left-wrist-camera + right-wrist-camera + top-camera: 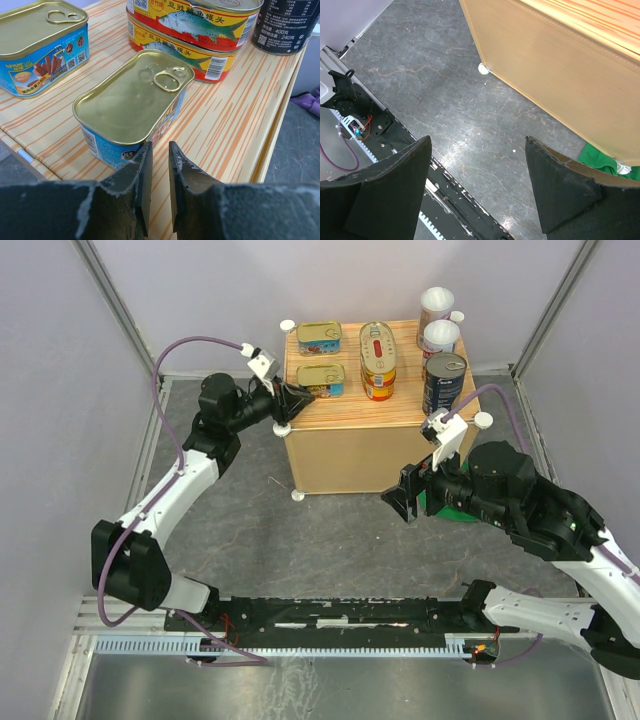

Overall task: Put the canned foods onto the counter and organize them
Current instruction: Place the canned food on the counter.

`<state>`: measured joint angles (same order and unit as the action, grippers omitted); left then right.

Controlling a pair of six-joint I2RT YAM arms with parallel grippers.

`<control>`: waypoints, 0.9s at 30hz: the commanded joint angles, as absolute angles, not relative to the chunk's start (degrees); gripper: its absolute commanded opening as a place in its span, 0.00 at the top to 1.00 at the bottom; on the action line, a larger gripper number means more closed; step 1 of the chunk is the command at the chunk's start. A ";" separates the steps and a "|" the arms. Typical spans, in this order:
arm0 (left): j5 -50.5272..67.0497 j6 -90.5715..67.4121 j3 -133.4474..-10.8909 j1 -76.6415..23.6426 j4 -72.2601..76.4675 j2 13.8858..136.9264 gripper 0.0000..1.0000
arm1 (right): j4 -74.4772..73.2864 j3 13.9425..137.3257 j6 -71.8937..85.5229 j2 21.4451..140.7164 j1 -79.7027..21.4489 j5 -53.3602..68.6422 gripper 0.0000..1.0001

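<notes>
The counter (350,455) carries several canned foods: two rectangular gold-lidded tins (320,338) (321,380), a stack of oval red-labelled tins (378,360), two white-lidded cylinders (438,324) and a dark blue cylinder (443,382). My left gripper (297,400) is at the counter's left edge, shut and holding nothing. In the left wrist view its tips (160,145) sit right beside the near rectangular tin (132,97), with the striped top (235,130) below. My right gripper (400,498) hangs open over the floor in front of the counter (560,75), empty (477,145).
A green cloth (450,508) lies on the floor at the counter's right front corner, under the right arm (605,162). A white knob (483,69) marks the counter's lower corner. The black mounting rail (330,615) runs along the near edge.
</notes>
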<state>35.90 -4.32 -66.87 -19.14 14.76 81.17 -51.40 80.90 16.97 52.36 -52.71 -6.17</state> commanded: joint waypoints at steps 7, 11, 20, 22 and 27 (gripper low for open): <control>36.01 -2.78 -69.78 -19.25 16.14 80.98 0.73 | -49.31 83.98 15.48 52.60 -52.21 -6.93 0.18; 37.09 -5.33 -67.25 -19.69 17.04 77.34 0.71 | -49.34 84.11 15.38 52.65 -52.21 -7.14 0.17; 24.78 -12.20 -59.66 -20.87 16.82 61.21 0.53 | -49.51 86.99 15.63 52.75 -52.21 -30.86 0.14; 18.60 -12.89 -59.09 -20.89 15.19 58.23 0.50 | -49.38 88.00 13.90 54.15 -52.20 -40.91 0.13; 1.97 -11.40 -60.08 -20.86 7.14 53.76 0.41 | -46.97 90.78 8.92 58.56 -48.35 -60.10 0.12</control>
